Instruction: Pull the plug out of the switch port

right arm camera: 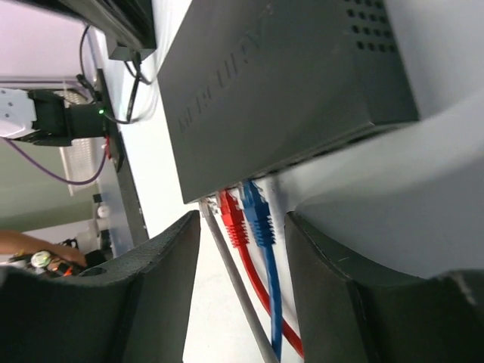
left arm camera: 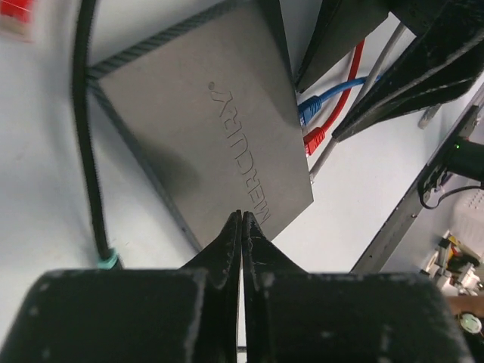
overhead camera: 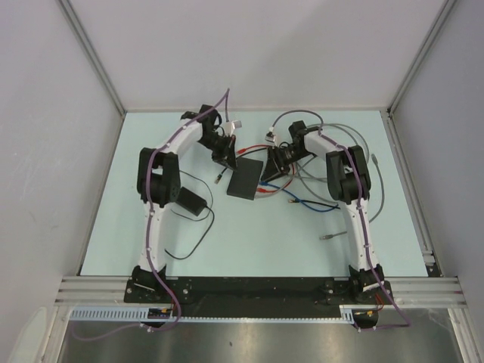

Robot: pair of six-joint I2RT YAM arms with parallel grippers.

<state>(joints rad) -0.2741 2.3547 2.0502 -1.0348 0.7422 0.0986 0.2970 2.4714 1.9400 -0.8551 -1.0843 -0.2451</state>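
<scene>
At the left of the table [overhead camera: 257, 242] we saw a black power adapter [overhead camera: 189, 200] with its thin cord, well apart from the switch [left arm camera: 204, 113]. The left gripper [left arm camera: 240, 219] was clenched, its fingers pressed flat together with nothing between them. Its tips sat over the switch's left edge, though we could not tell whether they touched. The switch lay flat mid-table, its embossed lettering reading MERCURY. On its right side a red plug [right arm camera: 232, 219] and a blue plug [right arm camera: 257, 212] sat in ports lost in shadow. A grey cable [right arm camera: 231, 280] ran beside them, its plug hidden. The right gripper [right arm camera: 243, 221] stood spread, one finger on either side of those plugs, gripping neither.
</scene>
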